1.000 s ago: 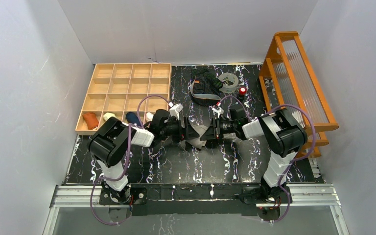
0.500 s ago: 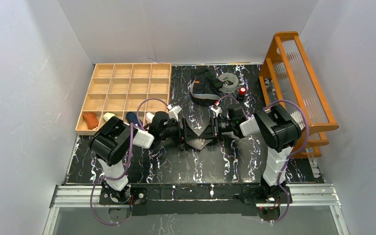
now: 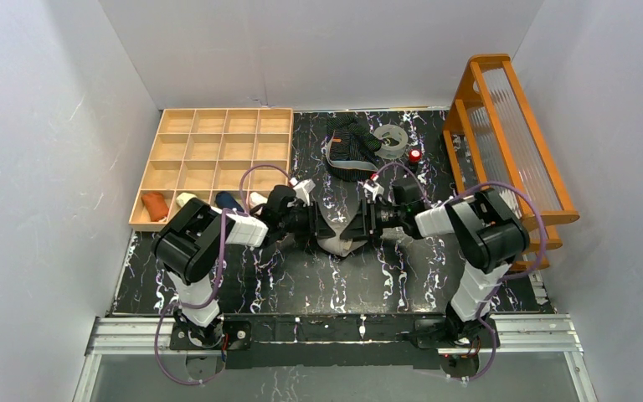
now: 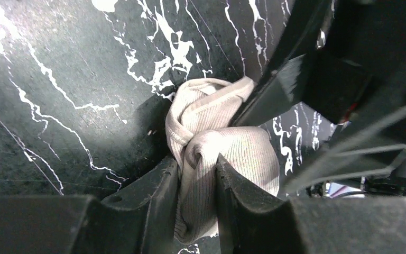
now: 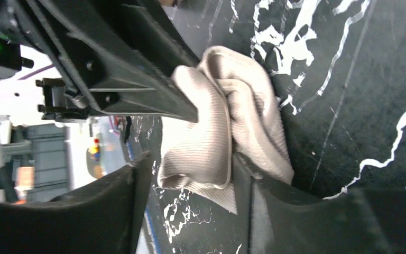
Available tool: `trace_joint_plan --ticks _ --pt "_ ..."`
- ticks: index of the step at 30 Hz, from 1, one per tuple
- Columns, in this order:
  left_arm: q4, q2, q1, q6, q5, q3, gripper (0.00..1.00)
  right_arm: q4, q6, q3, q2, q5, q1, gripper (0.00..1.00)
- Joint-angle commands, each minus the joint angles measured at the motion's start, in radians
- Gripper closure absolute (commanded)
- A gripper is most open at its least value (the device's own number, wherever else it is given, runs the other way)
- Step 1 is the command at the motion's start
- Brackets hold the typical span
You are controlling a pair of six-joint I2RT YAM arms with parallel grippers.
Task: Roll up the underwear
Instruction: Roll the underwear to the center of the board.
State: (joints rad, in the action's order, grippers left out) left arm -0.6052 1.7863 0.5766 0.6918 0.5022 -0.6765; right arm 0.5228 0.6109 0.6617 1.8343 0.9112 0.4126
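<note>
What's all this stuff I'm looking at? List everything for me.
beige underwear: one, beige-grey, bunched between the grippers
striped underwear: one, black with pale stripes, far side
tape ring: one, clear, right of the striped underwear
red-topped object: one, small, near the tape ring
tray: one, wooden, compartments, far left
small items: four, mixed colours, tray's near row
rack: one, orange, right edge
table: one, black marbled, centre
left gripper: one, black, pinching the beige underwear
right gripper: one, black, open around the beige underwear

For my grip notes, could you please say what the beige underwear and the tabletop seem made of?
Beige underwear: soft matte ribbed knit, perhaps cotton; fine parallel ribs, limp folds. Tabletop: hard, smooth, faintly glossy black with white marble veining; stone or printed laminate.
</note>
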Motion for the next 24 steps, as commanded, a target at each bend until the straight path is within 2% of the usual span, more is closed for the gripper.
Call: trace_joint_plan --ticks 1,4,5,7,11,16,19,24 --pt "0.282 -0.037 0.007 -0.138 -0.116 -0.046 0.75 -0.087 -0.167 0.002 -0.138 -0.117 -0.002 0.30" --pt "0.315 -0.054 0.012 -0.156 -0.131 -0.057 0.74 -0.084 -0.269 -0.020 -0.233 -0.175 0.004 0.15" --pt "0.316 -0.057 0.012 -0.154 -0.130 -0.057 0.74 -0.071 -0.308 -0.037 -0.269 -0.197 0.012 0.13" --pt "0.326 -0.062 0.018 -0.152 -0.130 -0.062 0.72 -0.055 -0.452 -0.074 -0.343 -0.267 0.057 0.14" --pt "0.345 -0.077 0.037 -0.151 -0.130 -0.077 0.71 -0.005 -0.719 -0.145 -0.449 -0.493 0.243 0.15" --pt "0.358 -0.090 0.042 -0.143 -0.123 -0.083 0.70 0.166 -0.856 -0.230 -0.487 -0.647 0.354 0.15" --pt "0.362 -0.094 0.042 -0.138 -0.127 -0.083 0.70 0.171 -0.939 -0.233 -0.477 -0.662 0.397 0.15" --pt "0.357 -0.098 0.043 -0.125 -0.128 -0.084 0.70 0.184 -0.980 -0.228 -0.434 -0.693 0.450 0.17"
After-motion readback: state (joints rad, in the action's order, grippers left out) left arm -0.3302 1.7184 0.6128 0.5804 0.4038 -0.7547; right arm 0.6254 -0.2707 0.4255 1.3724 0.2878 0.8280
